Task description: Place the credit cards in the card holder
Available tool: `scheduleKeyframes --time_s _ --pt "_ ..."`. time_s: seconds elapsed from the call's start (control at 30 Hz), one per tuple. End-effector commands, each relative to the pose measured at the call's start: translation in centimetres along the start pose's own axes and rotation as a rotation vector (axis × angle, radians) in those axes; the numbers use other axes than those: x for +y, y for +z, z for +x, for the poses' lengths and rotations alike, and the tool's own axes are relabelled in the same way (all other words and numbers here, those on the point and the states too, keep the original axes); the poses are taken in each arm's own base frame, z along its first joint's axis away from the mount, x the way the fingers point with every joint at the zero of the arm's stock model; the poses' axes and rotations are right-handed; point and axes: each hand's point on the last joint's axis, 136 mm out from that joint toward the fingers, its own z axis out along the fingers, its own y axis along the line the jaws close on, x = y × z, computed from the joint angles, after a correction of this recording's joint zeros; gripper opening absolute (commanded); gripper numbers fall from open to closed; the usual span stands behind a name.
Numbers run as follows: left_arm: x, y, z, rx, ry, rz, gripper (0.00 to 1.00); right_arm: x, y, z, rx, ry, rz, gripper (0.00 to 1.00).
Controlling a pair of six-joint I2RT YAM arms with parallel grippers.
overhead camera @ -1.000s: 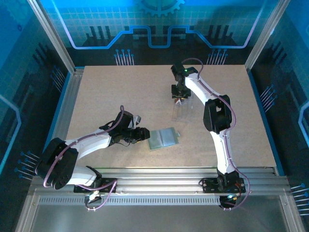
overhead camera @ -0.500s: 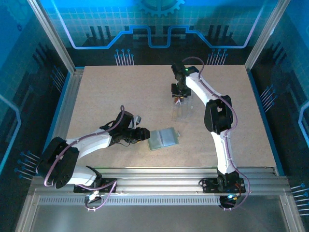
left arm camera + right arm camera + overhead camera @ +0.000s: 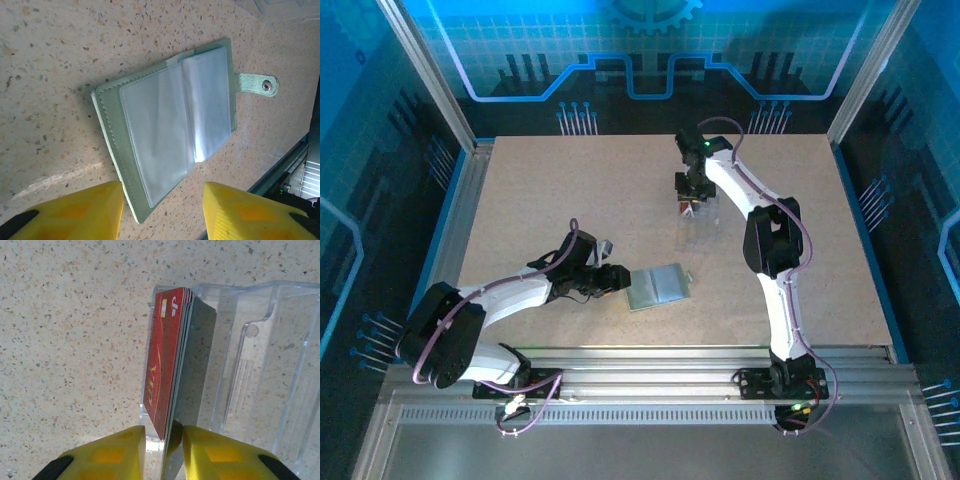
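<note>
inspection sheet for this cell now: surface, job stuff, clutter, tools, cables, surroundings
surface: speckled beige table, no spills seen
job's things: holder lies open, clear sleeves up, snap tab unfastened; cards stand on edge as a stack, red one outermost
clutter: clear plastic case around the cards; otherwise nothing seen
grippers: left tool open, the holder's edge between its fingers; right tool straddles the cards, clamped or not cannot be told
cables: purple cable along each arm, no snag seen
surroundings: aluminium frame, blue printed walls
</note>
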Motion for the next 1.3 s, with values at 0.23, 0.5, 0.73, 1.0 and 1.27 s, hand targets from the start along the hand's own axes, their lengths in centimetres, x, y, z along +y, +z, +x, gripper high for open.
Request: scheduleKeyframes --time_s 0.23,0.5,0.73,1.0,1.27 --pt "0.5 0.3 0.6 0.022 -0.034 0.004 0.46 -0.3 -2.9 -0.3 -0.021 -0.003 -0.017 0.22" --pt "0.7 0.4 0.7 0.023 -0.035 0.004 0.46 -0.4 -3.6 -0.3 -0.027 -0.010 -0.016 0.21" --pt "0.7 0.4 0.7 0.023 -0.036 0.005 0.47 -0.6 -3.8 -0.1 -0.021 -0.014 -0.010 0.14" --pt "0.7 0.3 0.7 0.021 -0.035 0.004 0.46 -1.2 -2.7 -0.1 0.012 -0.002 0.017 0.34" --pt "0.8 0.3 0.8 0.019 -0.035 0.000 0.46 -0.6 -1.5 -0.5 0.032 0.008 -0.042 0.38"
